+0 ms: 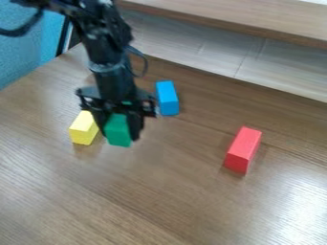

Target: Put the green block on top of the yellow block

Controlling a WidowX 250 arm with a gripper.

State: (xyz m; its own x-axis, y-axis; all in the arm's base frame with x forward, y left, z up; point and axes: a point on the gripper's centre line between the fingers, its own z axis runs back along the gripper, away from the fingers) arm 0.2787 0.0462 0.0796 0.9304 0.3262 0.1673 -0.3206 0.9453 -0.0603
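counter [147, 201]: brown wood-grain top, running out to the bottom edge of the view, with pale glare toward the lower right corner
red block [244, 148]: nearest of the blocks, on the right, lying on its long side at a slant, a dark shadow along its near left side; well apart from the others and out of the way
green block [118, 129]: left of the middle, held in the tool [119, 135] and reaching down below it; whether its underside touches the counter, I cannot tell; it is beside the yellow block [83, 128], not on top of it
tool: black, pointing down, closed in on the green block, with its fingers [135, 125] at either side of it, parted by about the block's width
yellow block: on the counter, left of the green block and near it, one of the fingers showing between the two; its top face is in sight
blue block [167, 98]: on the counter behind the tool and to its right, lengthwise away from the camera, near the tool but not between the green and yellow blocks
arm [112, 57]: black, coming in from the top left, a dark cable [144, 62] looping at its right
backboard [217, 55]: pale wood, with a seam, behind the counter
ledge [256, 19]: brown wood, above the backboard
wall [22, 52]: blue, at the upper left
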